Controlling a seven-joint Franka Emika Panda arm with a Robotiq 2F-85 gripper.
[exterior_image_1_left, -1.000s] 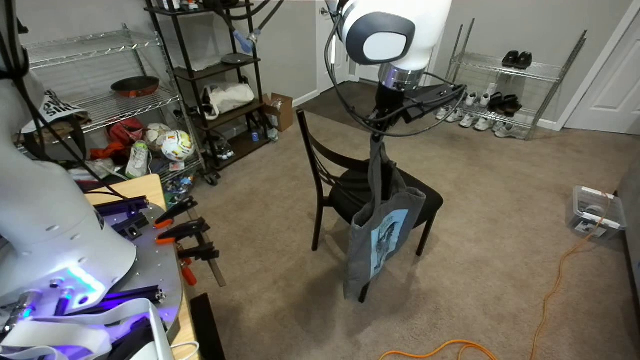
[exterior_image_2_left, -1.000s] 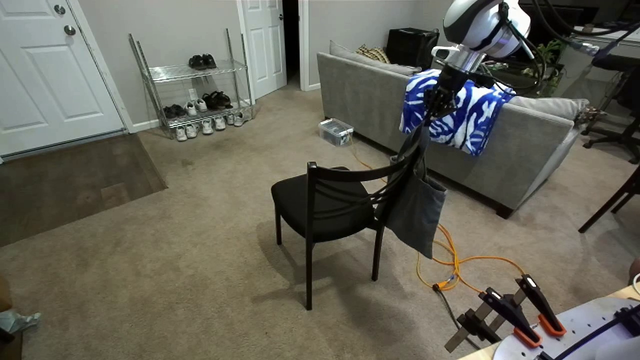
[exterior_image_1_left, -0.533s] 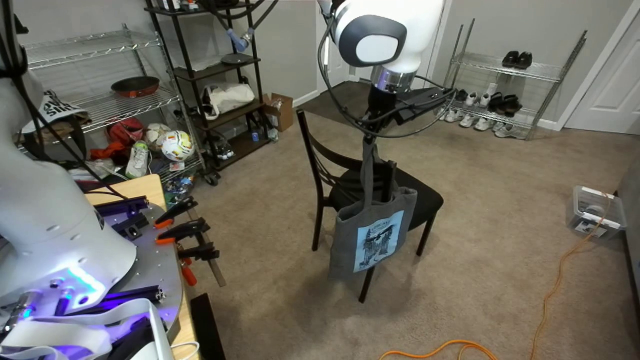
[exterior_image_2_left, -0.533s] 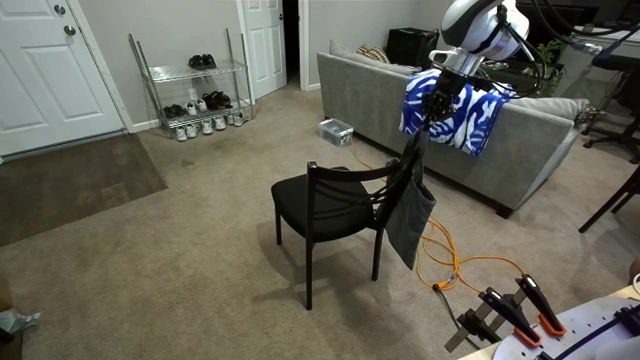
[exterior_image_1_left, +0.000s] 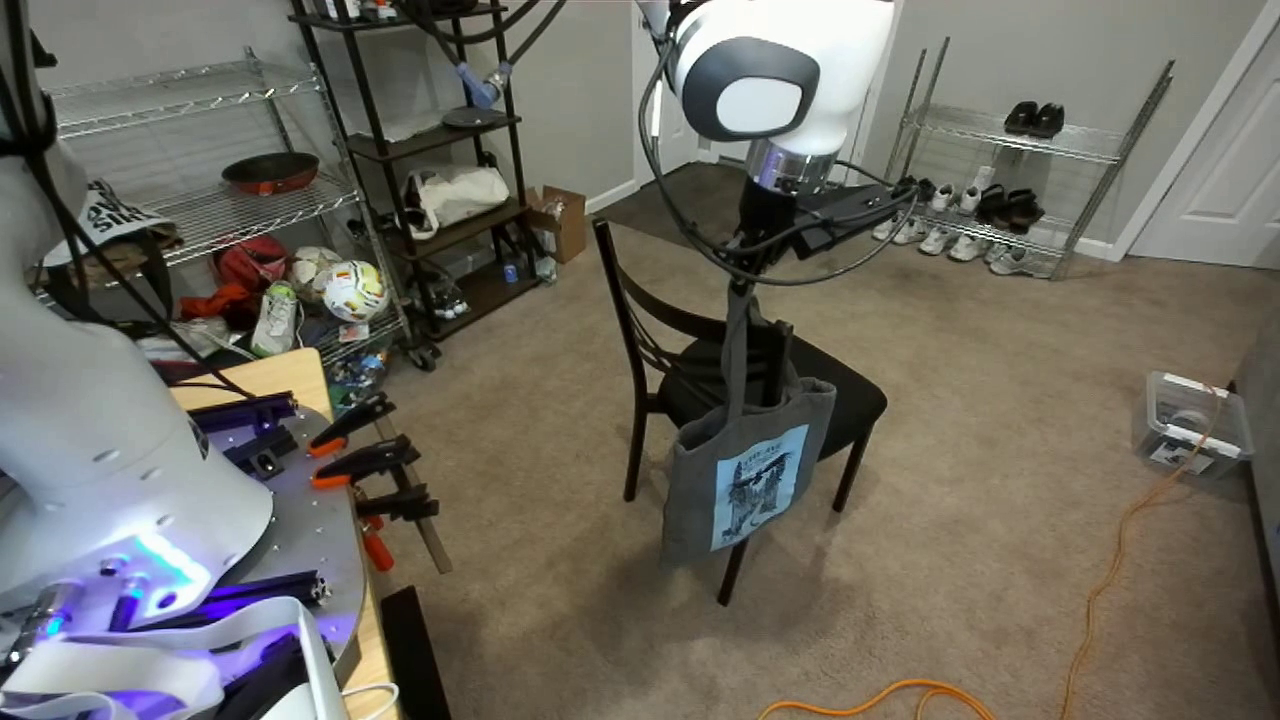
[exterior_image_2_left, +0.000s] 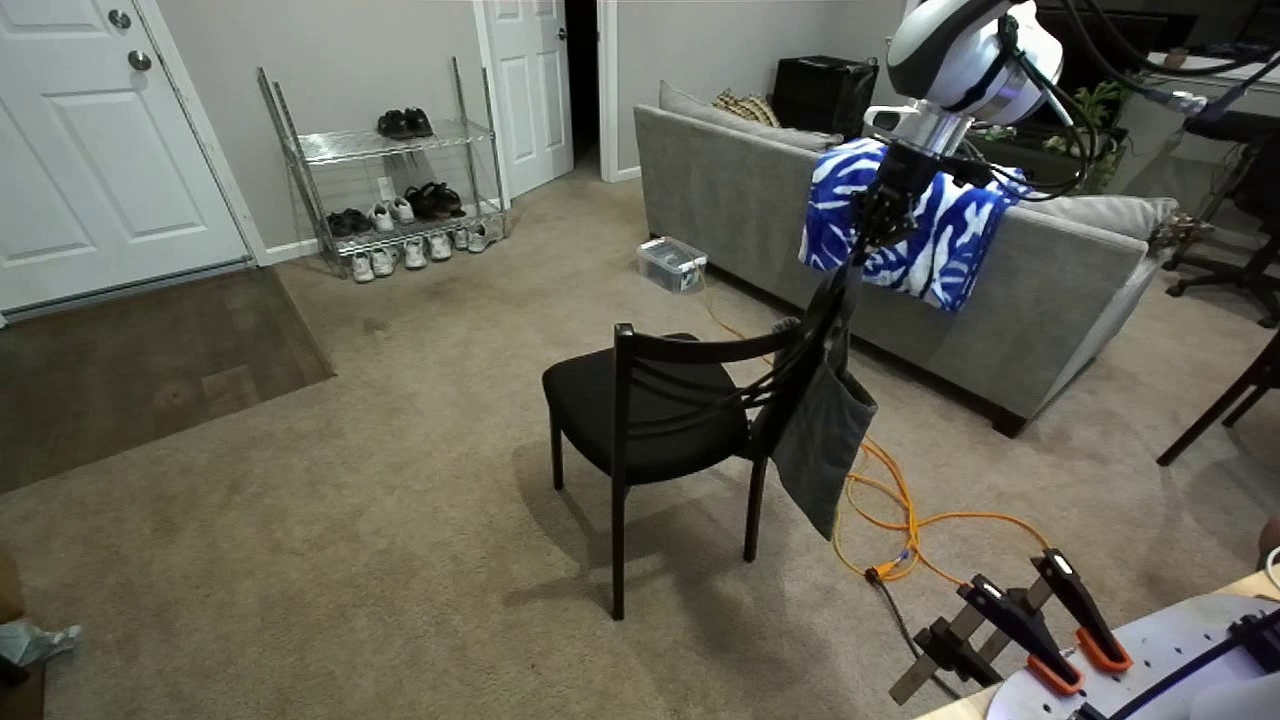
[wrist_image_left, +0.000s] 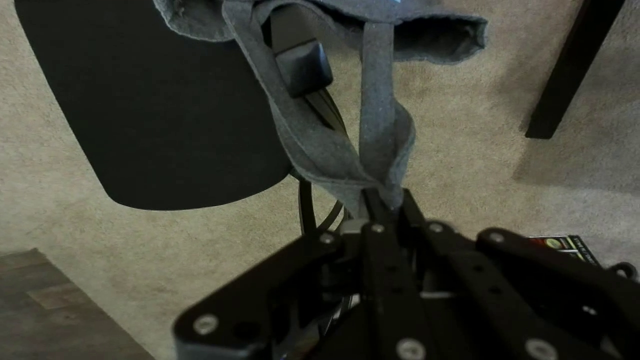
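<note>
My gripper (wrist_image_left: 388, 202) is shut on the handle strap of a grey tote bag (wrist_image_left: 377, 95). In both exterior views the gripper (exterior_image_1_left: 742, 283) (exterior_image_2_left: 862, 245) is above the chair back, and the bag (exterior_image_1_left: 695, 500) (exterior_image_2_left: 825, 440) hangs below it with a blue print facing outward. The bag hangs beside one back post of a black chair (exterior_image_1_left: 845, 400) (exterior_image_2_left: 650, 420). In the wrist view the post's top (wrist_image_left: 305, 67) shows between the two sides of the strap, below the fingertips. The chair seat (wrist_image_left: 150, 125) lies to one side. The bag's lower part is out of the wrist view.
A wooden table (exterior_image_1_left: 285, 375) with black and orange clamps (exterior_image_1_left: 365, 460) bears the robot base. A grey sofa (exterior_image_2_left: 730, 190) with a blue and white blanket (exterior_image_2_left: 935, 240) stands behind. An orange cord (exterior_image_2_left: 910, 520), a plastic box (exterior_image_2_left: 672, 265) and a shoe rack (exterior_image_2_left: 390, 150) are on the floor.
The bag has swung and turned, so its print now shows more fully, and it sits closer to the chair post. My gripper has shifted slightly, ending a little lower. The chair has not moved.
</note>
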